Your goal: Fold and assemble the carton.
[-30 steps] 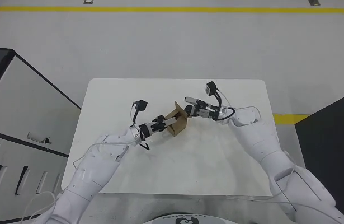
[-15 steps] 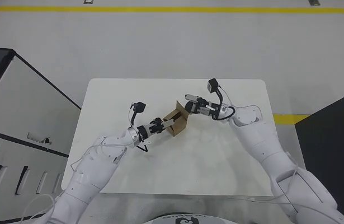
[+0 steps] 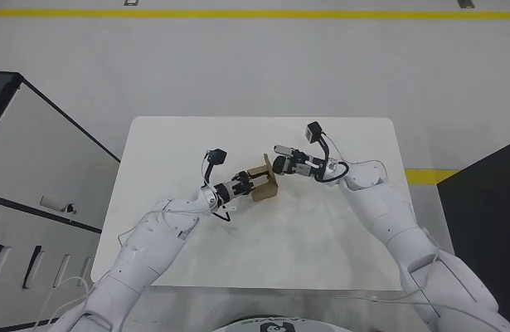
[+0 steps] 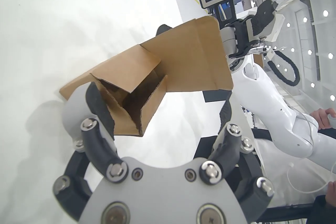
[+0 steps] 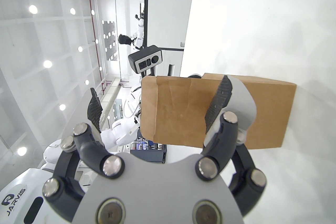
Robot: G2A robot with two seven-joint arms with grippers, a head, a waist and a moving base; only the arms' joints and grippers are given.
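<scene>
At tabletop centre, carton, left claw spread open at its open end, right claw open too, astride its flap.

**Cardboard, rubber and bright screws**

The carton is plain brown cardboard, matt and faintly fibrous. Its cut flaps show raw corrugated edges, and light creases run across one face. The table is white and smooth with a dull sheen. On my right gripper the fingers are smooth pale grey shell lined with black pads, rubbery and finely ribbed. My left gripper is built the same. My screws are bright polished metal, and my wrist plate is matt grey metal.
</scene>
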